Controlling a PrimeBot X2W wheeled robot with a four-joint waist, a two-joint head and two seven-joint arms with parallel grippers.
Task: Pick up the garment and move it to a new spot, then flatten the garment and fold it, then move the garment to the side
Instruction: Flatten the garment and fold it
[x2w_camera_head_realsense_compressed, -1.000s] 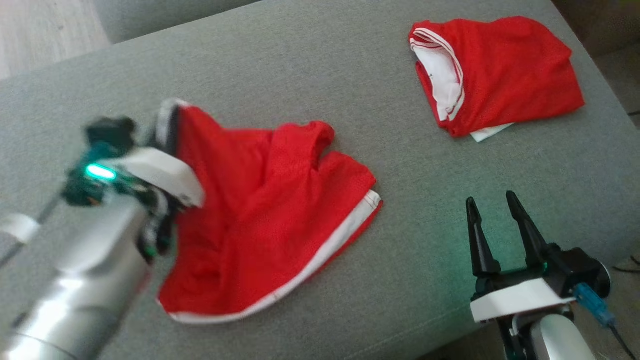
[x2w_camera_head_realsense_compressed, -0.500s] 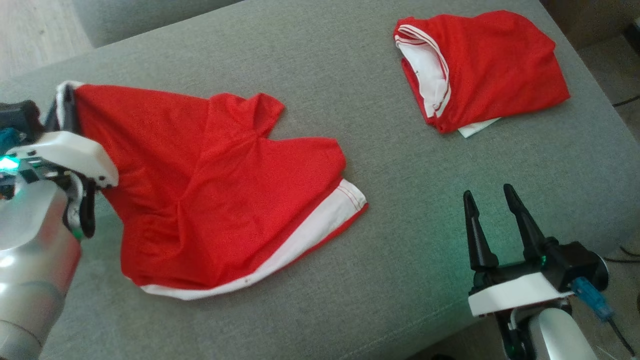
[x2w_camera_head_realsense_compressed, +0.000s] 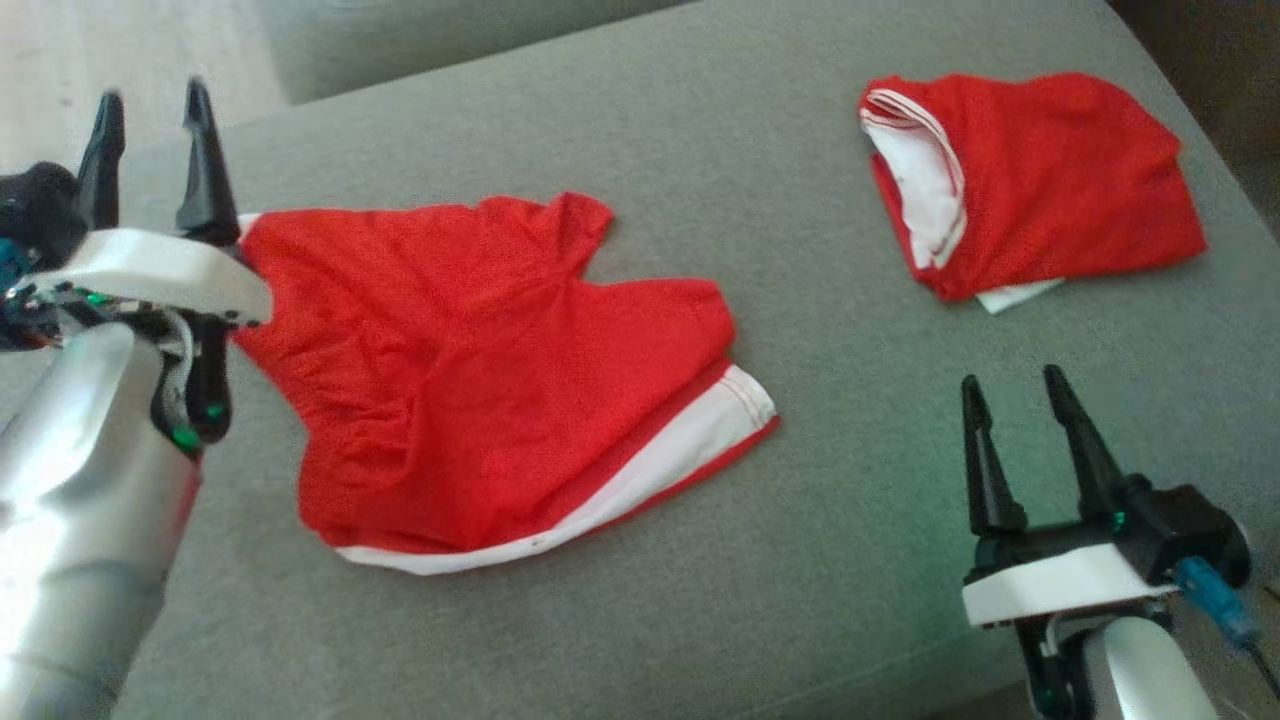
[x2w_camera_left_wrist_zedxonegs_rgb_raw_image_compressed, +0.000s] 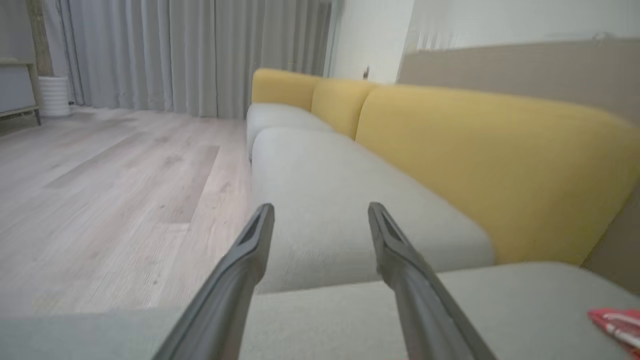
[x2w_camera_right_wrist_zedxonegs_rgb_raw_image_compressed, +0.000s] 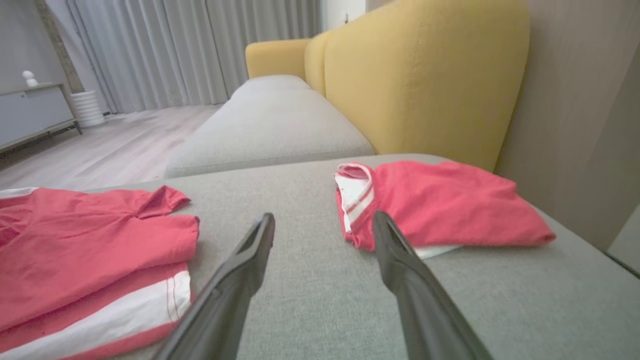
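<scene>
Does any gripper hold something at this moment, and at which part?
Nothing is held. The left gripper is open beside the garment, at its corner; the right gripper is open too, apart from it.

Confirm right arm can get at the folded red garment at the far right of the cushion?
Probably yes. The right gripper hovers with jaws open, and bare cushion lies between it and the folded garment; nothing blocks that path. Reach looks plausible, not certain.

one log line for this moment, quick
left gripper: jaws open, empty | right gripper: jaws open, empty | red garment: on cushion | folded garment: far right
</scene>
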